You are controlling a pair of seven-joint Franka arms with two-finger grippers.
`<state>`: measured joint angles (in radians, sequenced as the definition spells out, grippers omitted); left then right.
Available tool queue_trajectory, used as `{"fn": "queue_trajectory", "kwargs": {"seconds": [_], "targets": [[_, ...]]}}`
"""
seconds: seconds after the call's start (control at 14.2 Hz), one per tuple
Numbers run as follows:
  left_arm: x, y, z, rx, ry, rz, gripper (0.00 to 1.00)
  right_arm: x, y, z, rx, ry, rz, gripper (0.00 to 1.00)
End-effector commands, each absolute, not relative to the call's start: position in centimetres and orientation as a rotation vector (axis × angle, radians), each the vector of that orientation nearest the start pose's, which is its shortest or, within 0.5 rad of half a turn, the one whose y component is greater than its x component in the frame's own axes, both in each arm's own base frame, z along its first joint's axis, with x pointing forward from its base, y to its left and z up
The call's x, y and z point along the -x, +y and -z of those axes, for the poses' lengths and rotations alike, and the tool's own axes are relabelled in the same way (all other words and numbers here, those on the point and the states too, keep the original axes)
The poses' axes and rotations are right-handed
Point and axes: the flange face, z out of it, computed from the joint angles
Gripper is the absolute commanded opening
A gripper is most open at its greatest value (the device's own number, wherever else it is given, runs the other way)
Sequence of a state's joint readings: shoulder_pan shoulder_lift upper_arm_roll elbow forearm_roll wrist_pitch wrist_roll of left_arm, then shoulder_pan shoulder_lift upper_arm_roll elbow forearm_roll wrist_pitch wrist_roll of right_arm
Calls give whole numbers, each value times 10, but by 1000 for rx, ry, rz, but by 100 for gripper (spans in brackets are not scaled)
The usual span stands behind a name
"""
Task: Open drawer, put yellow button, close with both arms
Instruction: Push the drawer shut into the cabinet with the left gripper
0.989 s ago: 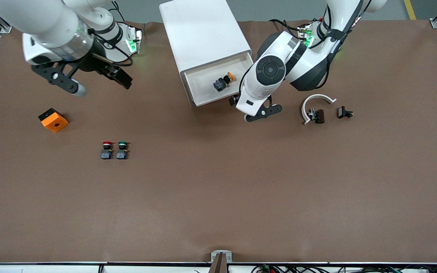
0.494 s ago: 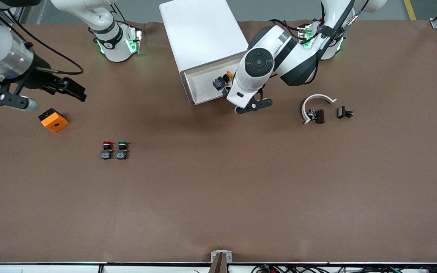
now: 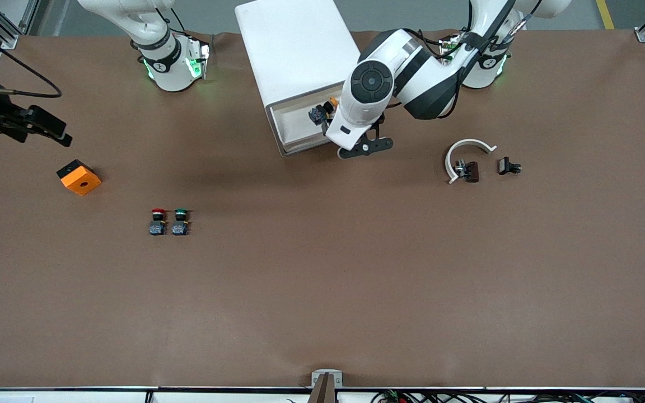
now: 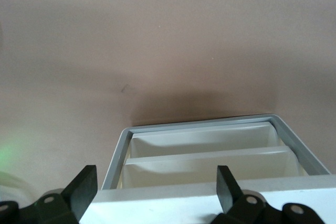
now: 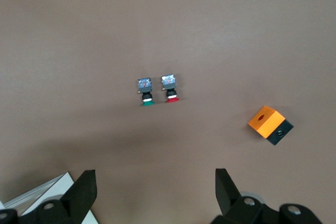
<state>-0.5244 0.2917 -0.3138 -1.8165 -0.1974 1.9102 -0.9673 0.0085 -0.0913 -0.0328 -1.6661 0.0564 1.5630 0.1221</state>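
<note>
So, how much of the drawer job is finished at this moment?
Done: the drawer is out and the yellow button lies in it. In hand: the left gripper, fingers open, is at the drawer's front, seemingly to push it in. The right gripper, also open, hangs over the table's right-arm end near the orange block. Left: shutting the drawer.

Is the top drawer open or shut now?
Open, partly: the drawer sticks out from the cabinet, with the yellow button lying inside. The left gripper is at its front.
</note>
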Motion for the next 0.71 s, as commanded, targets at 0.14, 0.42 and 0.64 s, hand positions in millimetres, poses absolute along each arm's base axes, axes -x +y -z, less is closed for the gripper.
{"fn": "queue_trajectory", "kwargs": {"seconds": [0.14,0.42,0.64], "targets": [[-373,-469,-372,3098,-263,-521,100,-519,-20,-647,3091,165,37,100],[-358,-482,-365,3096,-214,-550,100,-519,-31,-652,3093,131,56,100],[-350,-491,-366,3112,-231,-573,100,-519,-31,-653,3093,138,59,100]]}}
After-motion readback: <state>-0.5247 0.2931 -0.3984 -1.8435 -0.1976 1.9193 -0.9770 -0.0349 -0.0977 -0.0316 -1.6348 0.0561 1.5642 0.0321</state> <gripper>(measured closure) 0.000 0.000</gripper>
